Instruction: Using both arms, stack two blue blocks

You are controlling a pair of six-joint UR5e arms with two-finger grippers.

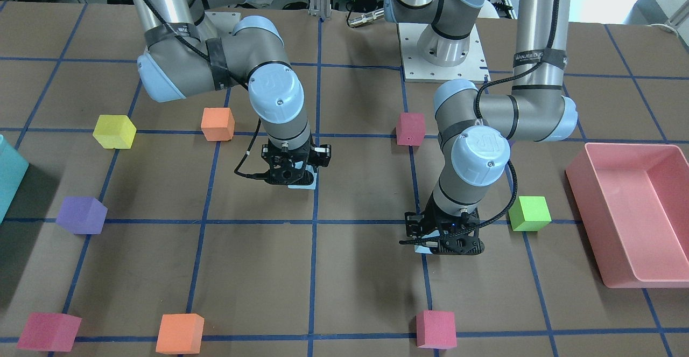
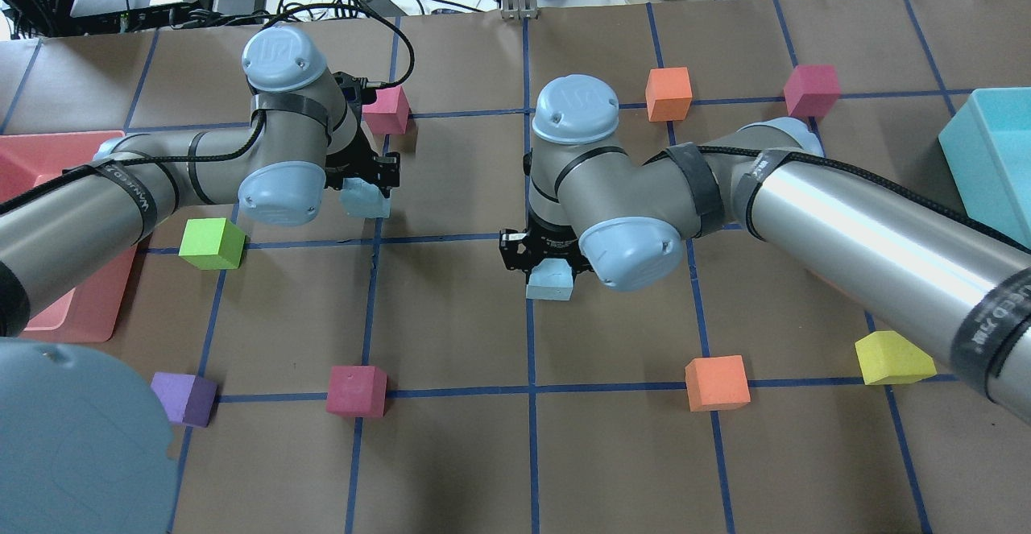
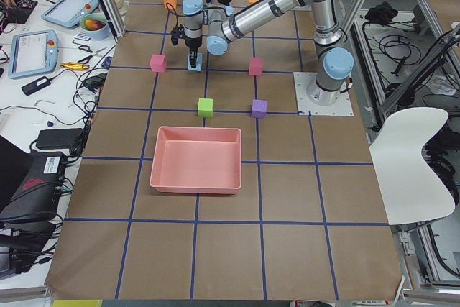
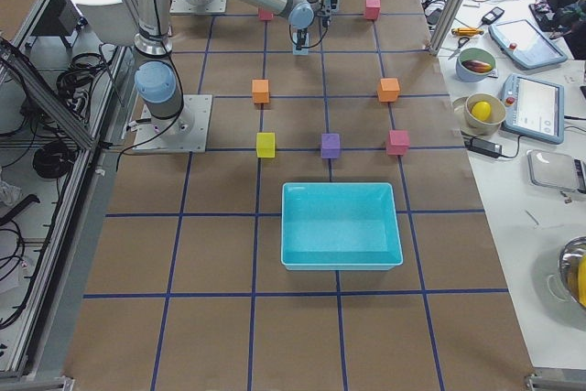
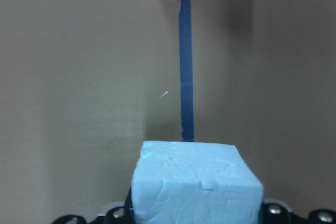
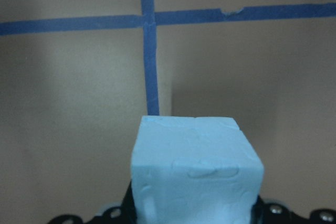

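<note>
Reaches in from the left of the overhead view with the left arm point(image 2: 185, 171), forearm low and level, wrist turned straight down over the table point(image 2: 451, 469). Grips the first blue block point(image 2: 364, 204) in the left gripper point(image 2: 369, 184), just beside a tape line and near a red cube point(image 2: 387, 109). Comes in from the other side with the right arm point(image 2: 805, 196), elbow folded at mid-table, right gripper point(image 2: 548, 264) pointing down and closed on the second blue block point(image 2: 550, 286), beside the centre tape line. Holds the two blocks well apart, neither on the other. From overhead, shows most of a face of each cube, and from the front only a pale sliver, under the black gripper bodies, fingers hidden. From the wrist cameras, shows each cube's scuffed face filling the space between the jaws, pads out of sight behind it. Holds both cubes clear of the table. Adds, at the left wrist, a tape line running up to the red cube's edge; at the right wrist, a tape crossing just beyond the cube.
</note>
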